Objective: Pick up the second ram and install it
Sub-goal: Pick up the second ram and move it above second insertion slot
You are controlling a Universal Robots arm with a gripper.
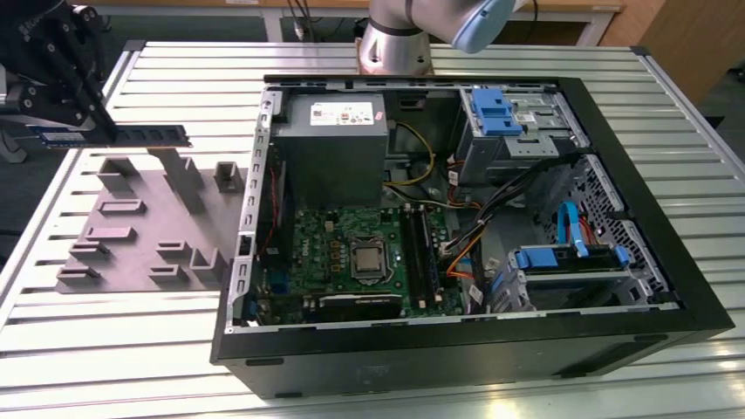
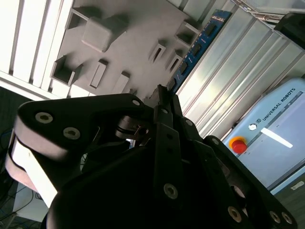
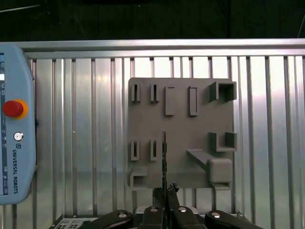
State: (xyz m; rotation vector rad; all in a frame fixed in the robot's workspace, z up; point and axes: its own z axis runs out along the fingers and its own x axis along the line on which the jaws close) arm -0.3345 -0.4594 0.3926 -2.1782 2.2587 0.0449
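While the gripper [image 1: 68,129] hangs above the grey fixture tray [image 1: 128,237], its fingers are clamped near the middle of the second ram [image 1: 152,135] (seen edge-on in the first wrist view), which is held level, clear of the tray and left of the open computer case [image 1: 407,367] in the exterior view.

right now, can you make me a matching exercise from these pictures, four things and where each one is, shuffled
Things:
1 second ram
2 grey fixture tray
3 processor
4 gripper

Places or states:
a lies on the slatted table beside the computer case
b sits on the green board inside the case
c shut on the second ram
d held in the air over the tray

Pairs: 1-d, 2-a, 3-b, 4-c
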